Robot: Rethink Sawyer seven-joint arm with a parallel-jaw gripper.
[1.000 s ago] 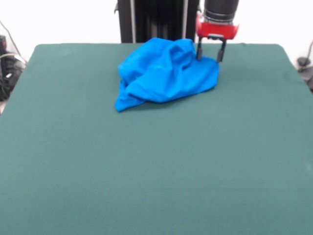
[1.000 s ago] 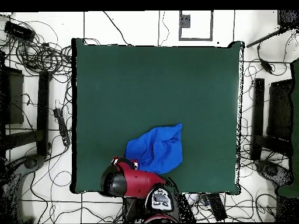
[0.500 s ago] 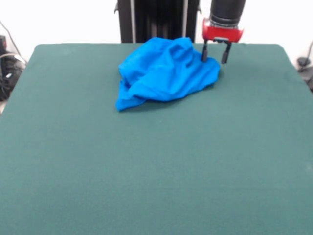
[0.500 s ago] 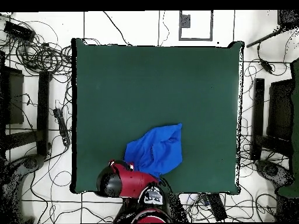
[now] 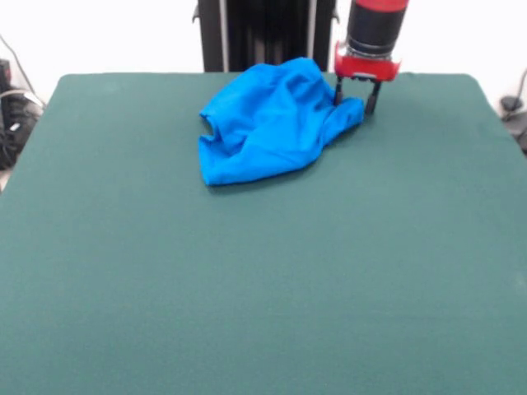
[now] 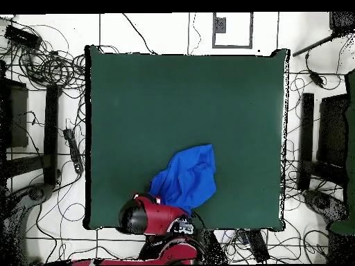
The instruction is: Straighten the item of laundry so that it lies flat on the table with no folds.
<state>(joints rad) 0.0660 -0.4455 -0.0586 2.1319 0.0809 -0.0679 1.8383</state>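
Note:
The item of laundry (image 5: 268,123), a bright blue shirt, lies crumpled with many folds near the far edge of the green table (image 5: 263,280). My gripper (image 5: 355,97) stands at the shirt's right corner. Its fingers (image 5: 371,100) are apart, one on each side of a tip of blue cloth, so it is open. From overhead the laundry (image 6: 186,179) lies near the table's (image 6: 180,104) bottom edge. The red arm (image 6: 152,216) covers the shirt's lower left corner and hides the gripper there.
Black upright posts (image 5: 263,33) stand behind the far table edge, close to the shirt. Cables (image 6: 41,62) and stands (image 6: 319,138) surround the table on the floor. A wide stretch of green cloth spreads in front of the shirt.
The gripper lowered slightly and now straddles the shirt's right corner. The shirt's right lobe has drawn in and narrowed toward the gripper, and its lower edge has moved.

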